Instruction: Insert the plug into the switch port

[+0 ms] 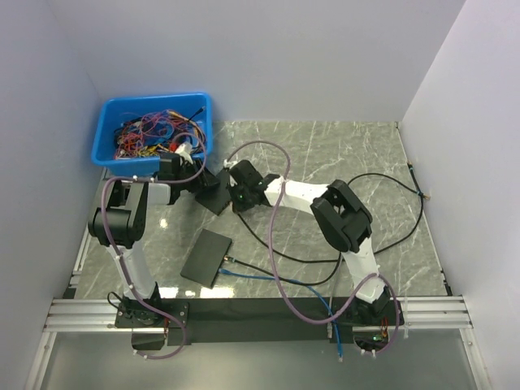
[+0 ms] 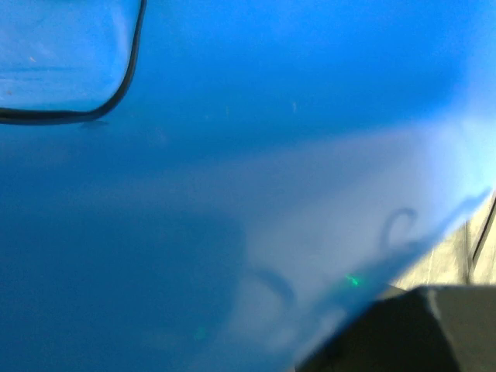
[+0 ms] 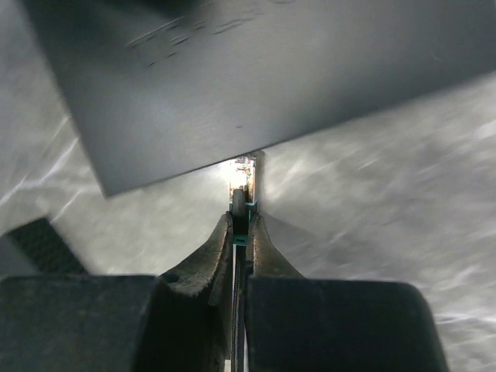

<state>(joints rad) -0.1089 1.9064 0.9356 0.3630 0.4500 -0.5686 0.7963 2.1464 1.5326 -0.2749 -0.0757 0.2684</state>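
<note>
Right gripper (image 3: pixel 241 225): your jaws are pinched tight on the plug (image 3: pixel 243 186).
Plug: it sticks out straight ahead of your fingertips, with its tip at the switch's near edge.
Switch (image 3: pixel 256 77): lies just beyond the plug.
Left gripper (image 1: pixel 193 179): sits beside the switch; you cannot tell how far it is open.

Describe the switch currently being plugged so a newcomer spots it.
Find the blue bin at far left. Just in front of it lies a black box, the right gripper holding a plug at its edge. The other black box lies apart, nearer the bases.
</note>
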